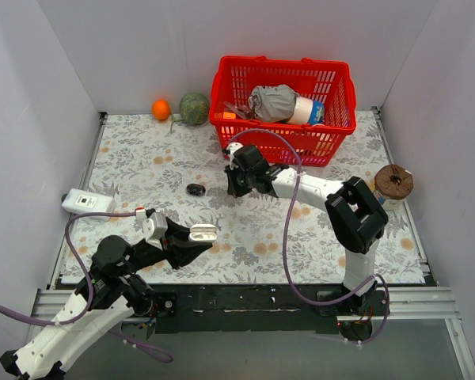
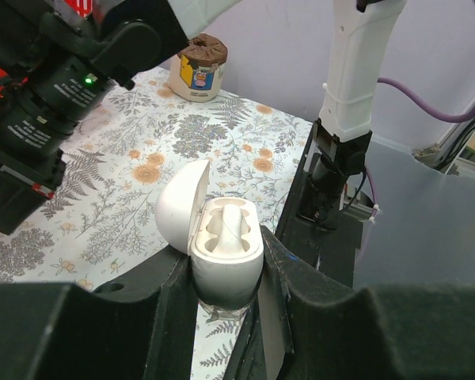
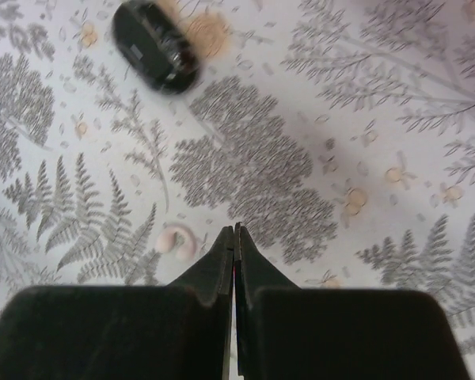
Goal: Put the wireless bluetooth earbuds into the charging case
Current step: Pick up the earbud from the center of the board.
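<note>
Gripping the open charging case [image 2: 224, 237] in our left hand [image 2: 226, 273].
Meanwhile our right hand [image 3: 234, 234] is pinched fully closed on nothing.

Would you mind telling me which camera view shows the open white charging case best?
The left wrist view: the charging case sits central and large, lid open, clamped in the left tool. The top external view shows it only small; the right wrist view misses it.

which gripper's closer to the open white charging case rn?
Left. The left gripper is clamped around the base of the charging case, whose lid is open. The right gripper, shut, is farther up the table in front of the red basket, well apart from the case.
</note>
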Robot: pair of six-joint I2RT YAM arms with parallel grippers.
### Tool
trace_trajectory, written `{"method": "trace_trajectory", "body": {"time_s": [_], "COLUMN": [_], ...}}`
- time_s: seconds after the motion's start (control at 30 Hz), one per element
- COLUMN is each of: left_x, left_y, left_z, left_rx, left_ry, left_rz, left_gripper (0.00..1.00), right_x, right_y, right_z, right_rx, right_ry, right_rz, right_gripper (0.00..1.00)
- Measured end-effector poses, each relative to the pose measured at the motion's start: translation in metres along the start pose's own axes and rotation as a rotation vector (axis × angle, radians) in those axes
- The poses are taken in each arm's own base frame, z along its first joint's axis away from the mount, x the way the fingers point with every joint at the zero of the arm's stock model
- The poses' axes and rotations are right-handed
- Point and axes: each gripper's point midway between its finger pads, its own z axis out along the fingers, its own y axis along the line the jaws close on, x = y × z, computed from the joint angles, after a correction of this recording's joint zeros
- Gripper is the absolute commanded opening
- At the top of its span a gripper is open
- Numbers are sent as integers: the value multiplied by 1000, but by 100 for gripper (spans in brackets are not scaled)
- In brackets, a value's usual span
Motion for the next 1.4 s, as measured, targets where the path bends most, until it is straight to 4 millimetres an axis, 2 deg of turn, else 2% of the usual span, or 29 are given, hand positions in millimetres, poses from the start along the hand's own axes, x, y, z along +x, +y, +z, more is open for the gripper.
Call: {"method": "trace_trajectory", "body": {"time_s": [0.13, 0.33, 0.5, 0.7, 1.1, 1.4], "left_x": [0, 0, 0, 0, 0, 0], "left_y": [0, 0, 0, 0, 0, 0], "left_z": [0, 0, 0, 0, 0, 0], "left_rx": [0, 0, 0, 0, 0, 0], "left_ry": [-1, -1, -1, -1, -1, -1], "left_rz": [1, 0, 0, 0, -4, -6], "left_gripper": [0, 0, 0, 0, 0, 0], "right_x": [-12, 18, 25, 47, 56, 74], "right_y": [-18, -16, -6, 4, 19, 43], "right_z": [14, 35, 36, 36, 34, 27], "right_rx": [16, -18, -64, -96, -148, -176], "right_ry": [-7, 83, 102, 150, 136, 162], "right_rz": [7, 11, 14, 14, -3, -19], "right_gripper": [1, 1, 1, 1, 1, 1]}}
